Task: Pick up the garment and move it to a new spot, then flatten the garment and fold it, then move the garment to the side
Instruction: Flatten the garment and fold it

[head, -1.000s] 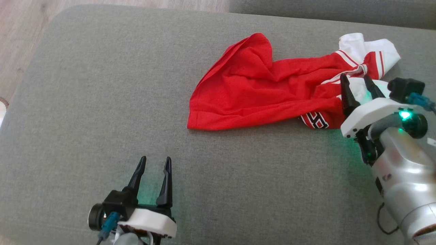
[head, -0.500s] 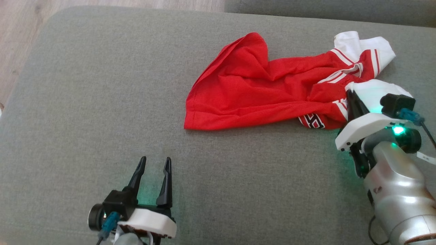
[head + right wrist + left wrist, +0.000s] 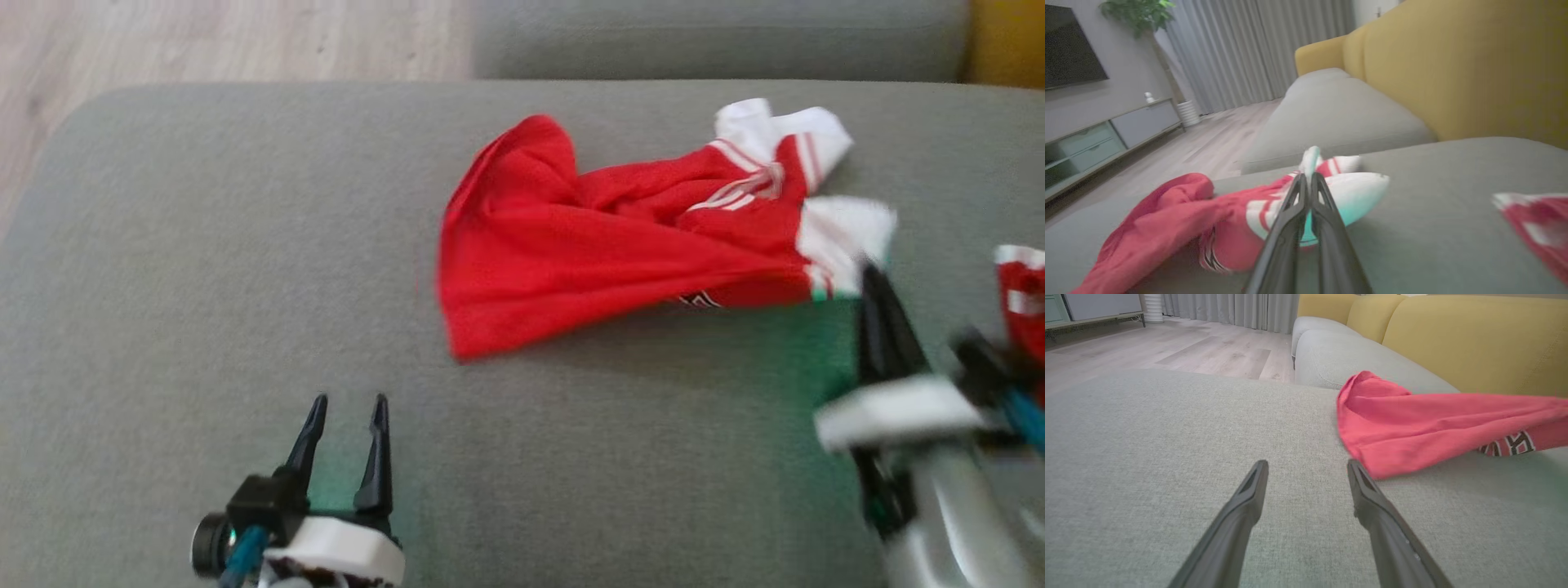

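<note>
Head view: my left tool (image 3: 349, 402) sits at the lower left of the frame. Its two dark fingers are spread with nothing between them, over the bare grey cushion (image 3: 204, 245). The garment (image 3: 588, 261), red with white sleeves, lies right of centre in the upper half, well apart from that tool. My right tool (image 3: 872, 282) comes up from the lower right, blurred. Its fingers are pressed together, with the tips at the lower edge of the white sleeve (image 3: 845, 233), and the red cloth runs taut toward them. At the right edge is another red-and-white cloth (image 3: 1020, 294), too blurred to read. The left half and lower middle of the cushion are open. Its rounded far edge runs along the top, with wooden floor (image 3: 204, 41) beyond it at the upper left and a second cushion (image 3: 718, 37) at the upper middle.

Left wrist view: the fingers stand spread over the cushion. The garment's hem corner lies just beside the tip of the right-hand finger. The rest stretches to the right edge of the frame, raised there with shadow under it. Bare cushion lies ahead and to the left. A yellow backrest (image 3: 1453, 335) stands at the upper right.

Right wrist view: my right tool pinches the white sleeve at centre frame, and a bit of fabric pokes up past the tips. The red body trails to the lower left. To the right the cushion is bare up to the other cloth at the right edge.
</note>
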Available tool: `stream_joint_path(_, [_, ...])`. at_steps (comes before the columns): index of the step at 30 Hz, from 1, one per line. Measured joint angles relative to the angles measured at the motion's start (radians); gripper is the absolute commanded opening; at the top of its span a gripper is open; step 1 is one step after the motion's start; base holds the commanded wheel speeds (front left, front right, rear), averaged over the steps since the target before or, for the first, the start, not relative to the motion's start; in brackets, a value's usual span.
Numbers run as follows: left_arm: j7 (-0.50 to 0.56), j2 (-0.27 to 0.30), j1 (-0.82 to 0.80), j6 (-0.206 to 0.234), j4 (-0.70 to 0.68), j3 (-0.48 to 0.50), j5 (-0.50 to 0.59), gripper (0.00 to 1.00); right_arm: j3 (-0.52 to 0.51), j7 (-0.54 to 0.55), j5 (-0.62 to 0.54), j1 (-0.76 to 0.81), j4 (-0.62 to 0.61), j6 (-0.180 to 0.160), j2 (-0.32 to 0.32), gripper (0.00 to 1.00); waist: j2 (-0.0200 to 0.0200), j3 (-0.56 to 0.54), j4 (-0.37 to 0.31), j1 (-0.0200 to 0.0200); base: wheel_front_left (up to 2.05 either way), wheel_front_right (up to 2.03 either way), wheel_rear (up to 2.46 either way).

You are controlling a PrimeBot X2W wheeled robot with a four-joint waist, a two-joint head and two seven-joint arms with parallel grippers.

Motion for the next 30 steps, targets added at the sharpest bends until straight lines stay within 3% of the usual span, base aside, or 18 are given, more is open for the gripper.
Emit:
stream_joint_path(1, [0.0, 0.0, 0.008, 0.0, 0.001, 0.005, 0.0, 1.0, -0.031, 0.0, 0.002, 0.051, -0.035, 0.0, 0.004, 1.0, 0.0, -0.006, -0.01, 0.0, 0.0, 0.0, 0.0])
stream_joint_path(4, [0.0, 0.001, 0.028, 0.0, 0.007, 0.011, 0.007, 1.0, -0.101, 0.0, 0.056, 0.191, -0.051, 0.0, 0.006, 1.0, 0.0, -0.023, -0.043, 0.0, 0.0, 0.0, 0.0])
stream_joint_path(8, [0.0, 0.001, 0.038, 0.0, 0.008, 0.016, 0.01, 1.0, -0.112, 0.0, 0.094, 0.293, -0.032, 0.0, 0.014, 1.0, 0.0, -0.038, -0.084, -0.0001, 0.0, 0.0, 0.0])
stream_joint_path(18, [0.0, 0.001, -0.013, -0.009, 0.018, -0.001, 0.013, 1.0, -0.072, 0.0, 0.007, 0.132, -0.103, 0.0, 0.015, 1.0, 0.0, 0.001, -0.145, 0.0002, 0.0, 0.0, 0.0])
stream_joint_path(30, [0.0, 0.0, -0.19, -0.064, 0.188, -0.126, -0.156, 1.0, -0.047, -0.001, 0.007, 0.097, -0.098, 0.0, 0.015, 1.0, 0.0, 0.093, -0.193, 0.0003, 0.0, 0.0, 0.0])
